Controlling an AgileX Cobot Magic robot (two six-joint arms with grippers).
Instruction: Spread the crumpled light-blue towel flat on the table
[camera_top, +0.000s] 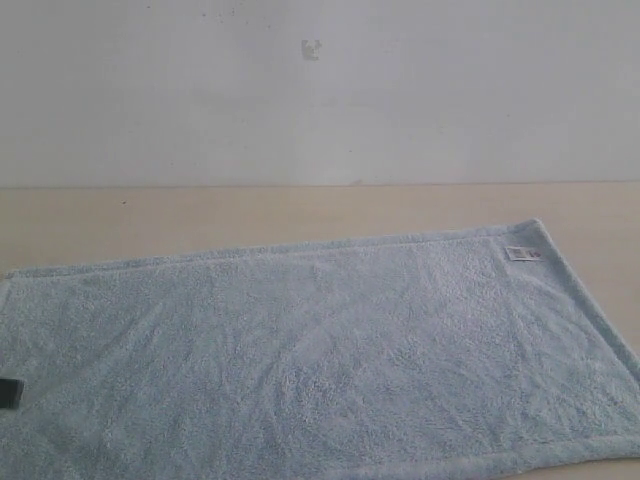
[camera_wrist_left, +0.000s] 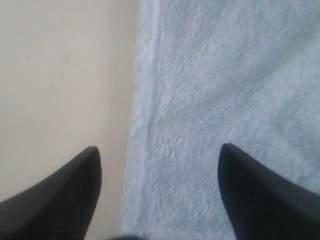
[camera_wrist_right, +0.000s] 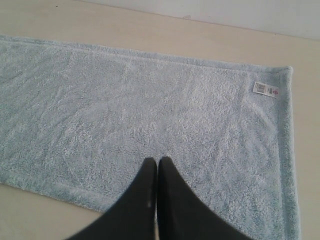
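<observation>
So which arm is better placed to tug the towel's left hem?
Left. Left jaws are open, astride that hem of the towel; right jaws are shut, over mid-towel.

Oblique exterior, downward wrists, common towel (camera_top: 320, 360)

Pale-blue fluffy towel (camera_top: 320, 360) lies spread flat on the beige matte surface (camera_top: 200, 215), hemmed border showing, only faint creases. Long side runs roughly 9 to 3 o'clock, slightly skewed. Small white label (camera_top: 521, 253) near its 2 o'clock corner. Bare surface beyond at 12 o'clock.
</observation>
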